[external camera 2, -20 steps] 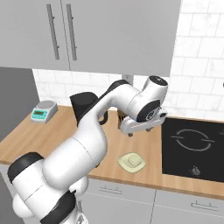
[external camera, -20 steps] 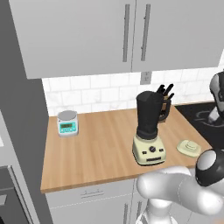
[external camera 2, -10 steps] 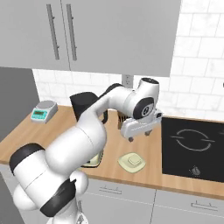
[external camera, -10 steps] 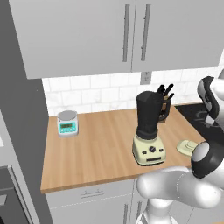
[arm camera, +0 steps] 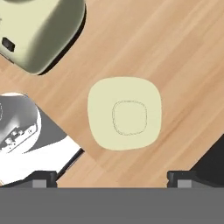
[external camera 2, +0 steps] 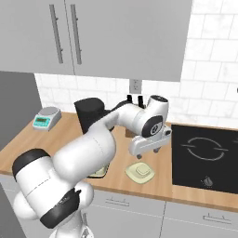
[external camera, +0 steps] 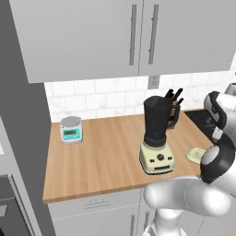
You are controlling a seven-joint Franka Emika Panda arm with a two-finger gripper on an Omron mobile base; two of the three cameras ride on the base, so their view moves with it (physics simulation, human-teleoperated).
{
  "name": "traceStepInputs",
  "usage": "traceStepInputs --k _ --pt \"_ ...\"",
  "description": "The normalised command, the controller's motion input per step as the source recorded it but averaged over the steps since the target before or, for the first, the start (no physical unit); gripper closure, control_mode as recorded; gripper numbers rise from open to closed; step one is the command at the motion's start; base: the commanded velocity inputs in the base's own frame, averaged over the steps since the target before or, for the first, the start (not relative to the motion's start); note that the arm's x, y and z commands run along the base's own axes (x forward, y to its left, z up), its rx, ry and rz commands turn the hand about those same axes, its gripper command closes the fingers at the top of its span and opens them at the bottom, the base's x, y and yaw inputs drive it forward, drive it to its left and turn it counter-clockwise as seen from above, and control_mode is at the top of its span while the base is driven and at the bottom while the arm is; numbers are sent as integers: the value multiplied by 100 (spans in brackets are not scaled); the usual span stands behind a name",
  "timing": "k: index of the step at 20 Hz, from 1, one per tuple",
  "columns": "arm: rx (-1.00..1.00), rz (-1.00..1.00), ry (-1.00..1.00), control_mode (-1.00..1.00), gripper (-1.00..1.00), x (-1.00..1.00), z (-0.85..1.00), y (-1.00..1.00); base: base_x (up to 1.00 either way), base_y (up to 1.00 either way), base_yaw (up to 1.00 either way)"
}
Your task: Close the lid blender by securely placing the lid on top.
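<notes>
1. The wooden table [external camera: 106,156] carried the tall blender with dark translucent jar and cream base [external camera: 157,134]; its jar top was uncovered.
2. The small pale cream-yellow lid with raised centre knob [arm camera: 124,113] lay flat on the table beside the base.
3. The tool [external camera 2: 148,145] hung above the lid, jaws spread wide, holding nothing.
4. Step in hand: approach. Next move, by judgement: descend, centre on the lid, close.

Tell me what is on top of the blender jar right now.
Nothing: the blender has an open rim. Its lid lies flat on the wooden counter beside the base, under the open gripper. The jar's inside cannot be seen through the dark wall.
</notes>
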Motion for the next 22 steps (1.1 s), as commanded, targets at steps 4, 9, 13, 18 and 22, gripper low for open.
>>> traceStepInputs --k 4,9,13,18,22 --pt "0 0 0 -100 -100 11 -41 0 0 0 0" --pt "0 0 0 -100 -100 22 -32 0 0 0 0" --pt "0 0 0 -100 -100 23 -24 0 0 0 0" --pt "0 0 0 -100 -100 6 -30 1 0 0 0" --pt "0 0 1 -100 -100 0 -37 0 0 0 0"
